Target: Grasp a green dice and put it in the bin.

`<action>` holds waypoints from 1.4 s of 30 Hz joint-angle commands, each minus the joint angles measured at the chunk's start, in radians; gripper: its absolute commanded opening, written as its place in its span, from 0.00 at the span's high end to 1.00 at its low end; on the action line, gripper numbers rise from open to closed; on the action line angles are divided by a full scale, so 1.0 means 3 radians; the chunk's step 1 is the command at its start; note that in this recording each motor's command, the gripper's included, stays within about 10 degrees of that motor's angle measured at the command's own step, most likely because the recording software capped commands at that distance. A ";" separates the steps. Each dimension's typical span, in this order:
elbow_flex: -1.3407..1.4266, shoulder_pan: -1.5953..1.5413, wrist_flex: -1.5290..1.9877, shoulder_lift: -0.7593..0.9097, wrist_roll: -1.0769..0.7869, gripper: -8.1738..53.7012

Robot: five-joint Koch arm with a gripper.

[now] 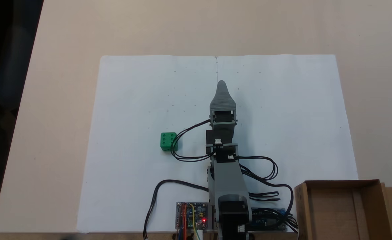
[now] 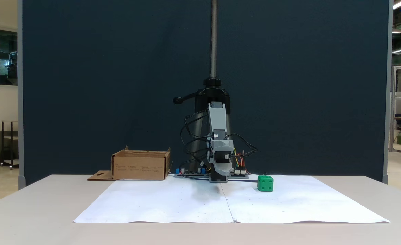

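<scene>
The green dice [image 1: 168, 141] [image 2: 265, 183] rests on the white paper, to the left of the arm in one fixed view and to the right of it in the other. The gripper [image 1: 221, 87] [image 2: 219, 177] points away from the arm's base, low over the paper's middle and well apart from the dice. Its jaws lie one over the other, so one grey tip shows and no gap can be judged. Nothing is seen held. The bin [image 1: 299, 200] [image 2: 140, 166], a brown cardboard box with a slotted flap, stands beside the arm's base.
A large white paper sheet [image 1: 132, 100] covers the tan table. Black cables [image 1: 186, 158] loop from the arm close to the dice. Circuit boards [image 1: 191, 215] sit at the arm's base. A metal pole [image 2: 214, 41] rises behind the arm.
</scene>
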 commanded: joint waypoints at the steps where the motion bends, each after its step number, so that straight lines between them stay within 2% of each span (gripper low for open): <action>1: 0.0210 -0.0041 -0.0056 0.0332 -0.0291 0.16; 18: 0.0215 -0.0266 0.0291 0.0332 -0.0297 0.15; 31: 0.0041 -0.0614 0.0368 0.0332 -0.0302 0.22; 42: -0.1381 -0.0608 0.2699 0.0332 -0.0164 0.21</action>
